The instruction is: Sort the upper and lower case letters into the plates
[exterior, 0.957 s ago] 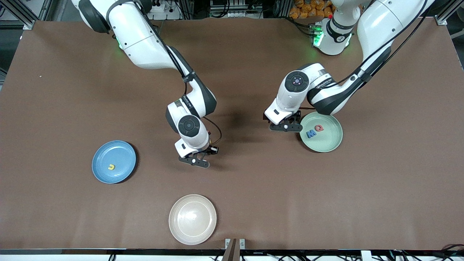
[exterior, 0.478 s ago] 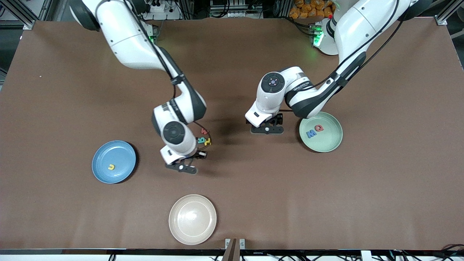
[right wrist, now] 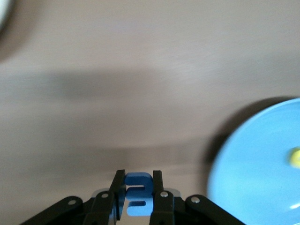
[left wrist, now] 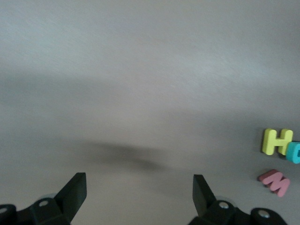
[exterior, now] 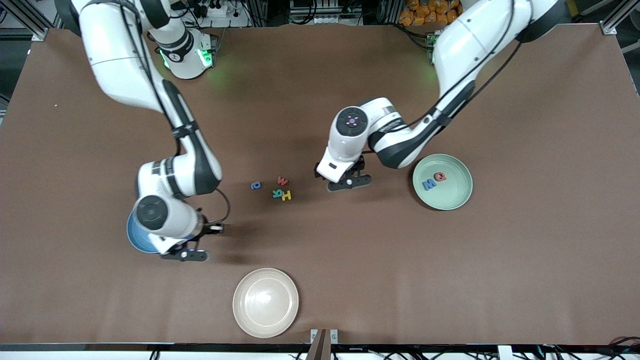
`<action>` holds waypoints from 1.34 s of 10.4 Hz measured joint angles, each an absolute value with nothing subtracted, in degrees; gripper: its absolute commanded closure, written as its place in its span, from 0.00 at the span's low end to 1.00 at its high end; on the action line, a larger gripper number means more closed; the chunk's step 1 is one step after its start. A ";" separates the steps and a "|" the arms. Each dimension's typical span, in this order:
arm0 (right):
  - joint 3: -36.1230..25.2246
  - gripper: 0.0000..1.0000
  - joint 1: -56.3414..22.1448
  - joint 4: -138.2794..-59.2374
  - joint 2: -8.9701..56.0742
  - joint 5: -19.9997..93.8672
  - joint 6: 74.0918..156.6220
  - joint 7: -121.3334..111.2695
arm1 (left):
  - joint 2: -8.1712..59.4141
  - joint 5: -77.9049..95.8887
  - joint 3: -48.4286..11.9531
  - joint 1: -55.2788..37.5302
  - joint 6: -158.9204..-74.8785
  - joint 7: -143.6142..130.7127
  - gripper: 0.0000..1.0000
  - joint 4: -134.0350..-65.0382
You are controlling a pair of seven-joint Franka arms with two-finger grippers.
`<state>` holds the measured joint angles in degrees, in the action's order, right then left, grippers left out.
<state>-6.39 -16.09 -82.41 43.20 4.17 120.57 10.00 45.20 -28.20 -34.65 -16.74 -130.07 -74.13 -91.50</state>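
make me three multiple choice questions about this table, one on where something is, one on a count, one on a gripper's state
1. Where are the M and Q letters?
A. in the mint green plate
B. in the cream plate
C. on the bare table

2. How many letters lie loose on the table between the arms?
A. two
B. four
C. seven

3. What is the right gripper doing?
A. open and empty
B. shut on a blue letter
C. shut on a plate rim

Answers:
1 A, both lie in the mint green plate.
2 B, four loose letters.
3 B, the right gripper pinches the blue letter.
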 measured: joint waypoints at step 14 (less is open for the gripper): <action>-8.74 0.00 -16.71 -85.51 41.95 4.15 116.13 2.58 | 58.79 -13.40 -20.65 -33.23 -157.92 -127.05 0.00 -74.83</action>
<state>-8.74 -16.71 -85.51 41.95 4.15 116.13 2.58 58.79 -13.40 -20.65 -33.23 -157.92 -127.05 -74.83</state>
